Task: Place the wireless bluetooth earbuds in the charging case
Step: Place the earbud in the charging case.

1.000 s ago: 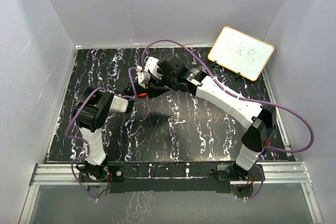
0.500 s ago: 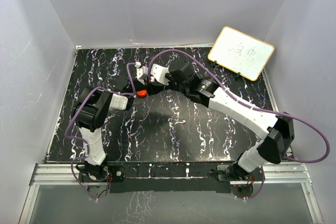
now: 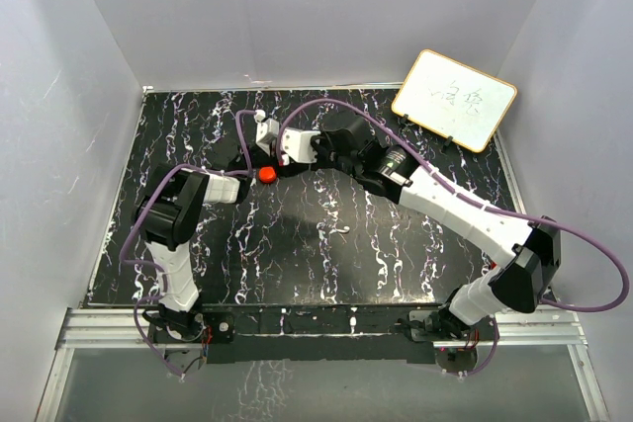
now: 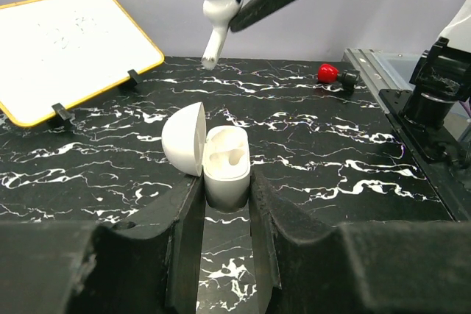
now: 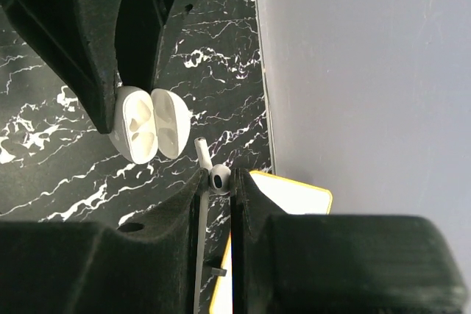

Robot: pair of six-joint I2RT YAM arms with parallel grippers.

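Earbud (image 4: 219,14) pinched in right tool (image 5: 218,184), clear gap above case (image 4: 227,167) (lid (image 4: 184,137) open).

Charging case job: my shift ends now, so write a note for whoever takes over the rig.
The left tool is shut on the charging case, lid open, both sockets looking empty.
The right tool is shut on a white earbud, stem down, above the case, not touching.
Done: case open, one earbud picked up.
Left: seat it; the second earbud is on the table.
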